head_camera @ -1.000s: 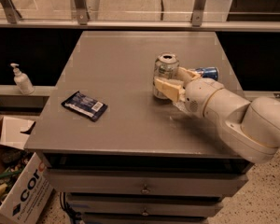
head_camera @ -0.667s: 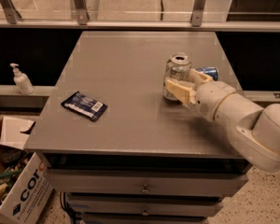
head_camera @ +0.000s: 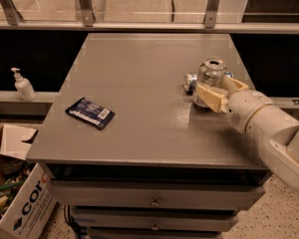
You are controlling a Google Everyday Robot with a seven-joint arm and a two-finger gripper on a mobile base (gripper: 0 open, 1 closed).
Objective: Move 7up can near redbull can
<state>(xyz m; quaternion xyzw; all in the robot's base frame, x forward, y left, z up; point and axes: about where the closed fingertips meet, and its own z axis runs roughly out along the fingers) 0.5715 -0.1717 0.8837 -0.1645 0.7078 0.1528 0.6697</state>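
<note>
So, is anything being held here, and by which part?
Yes: the gripper, over the right side of the table, clasps the upright 7up can around its lower body, fingers on either side.

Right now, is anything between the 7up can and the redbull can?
Nothing visible. The gripper holds the 7up can upright near the right edge of the table; the redbull can sits just behind it, one end showing at its left. The blue packet lies far off, front left.
</note>
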